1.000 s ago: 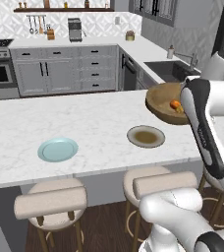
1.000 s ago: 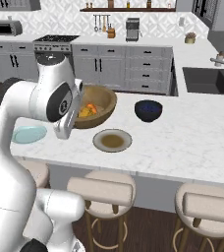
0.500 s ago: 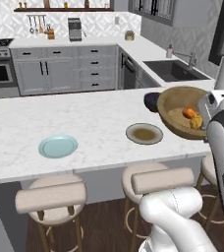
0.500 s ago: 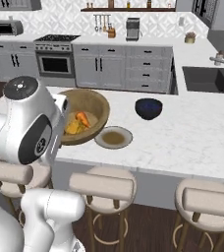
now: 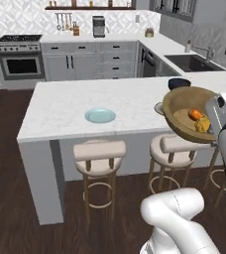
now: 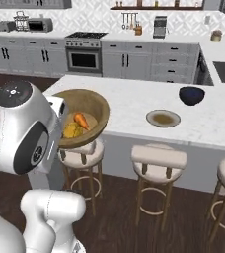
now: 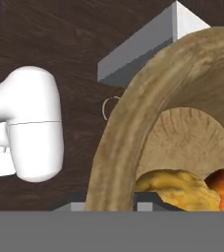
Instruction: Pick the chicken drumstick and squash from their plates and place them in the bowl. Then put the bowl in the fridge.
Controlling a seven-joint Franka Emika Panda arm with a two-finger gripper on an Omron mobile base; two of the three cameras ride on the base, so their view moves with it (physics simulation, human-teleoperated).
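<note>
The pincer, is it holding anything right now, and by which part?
Yes. The pincer is shut on the rim of the wooden bowl, carrying it tilted clear of the counter, with the squash and drumstick inside.

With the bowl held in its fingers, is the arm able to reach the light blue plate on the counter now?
Probably not. The gripper is shut on the rim of the bowl, which holds the squash and drumstick, so the fingers are occupied. The blue plate lies apart, with open counter around it.
</note>
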